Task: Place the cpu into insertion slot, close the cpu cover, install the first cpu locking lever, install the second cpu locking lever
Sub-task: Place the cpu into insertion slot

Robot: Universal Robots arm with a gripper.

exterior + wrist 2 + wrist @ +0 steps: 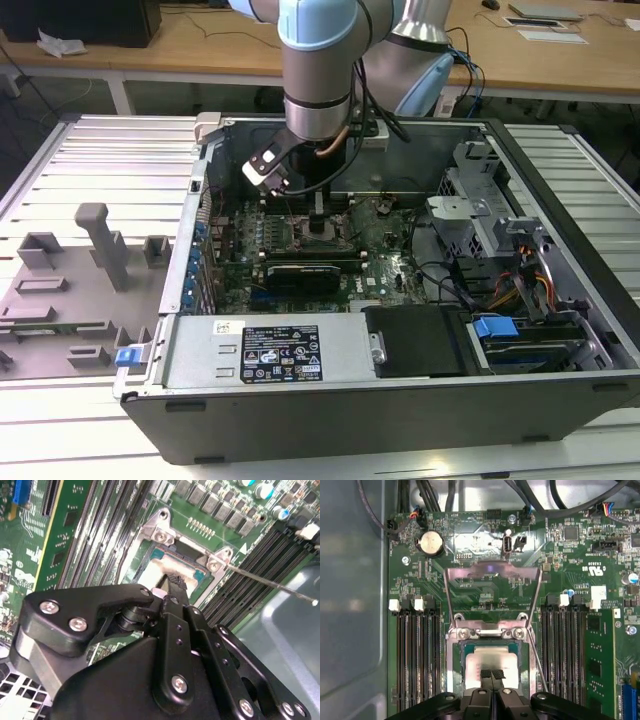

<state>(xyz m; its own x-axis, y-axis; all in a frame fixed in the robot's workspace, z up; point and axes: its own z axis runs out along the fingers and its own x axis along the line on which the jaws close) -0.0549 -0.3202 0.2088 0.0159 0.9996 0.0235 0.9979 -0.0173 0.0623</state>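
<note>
The jaws are seen drawn fully together in both wrist views, with nothing gripped between them. Their fingertips (487,674) are placed at the top face of the cpu (490,657); whether contact is made cannot be told. The cpu is seated flat in the insertion slot (466,667), between two banks of memory slots (417,655). The cpu cover (492,571) is swung open, raised off the slot on its hinge. A thin locking lever (270,582) is seen standing free beside the slot. In the exterior view, the arm (318,70) is seen reaching down into an open computer case (300,420) laid on the bench (90,150).
</note>
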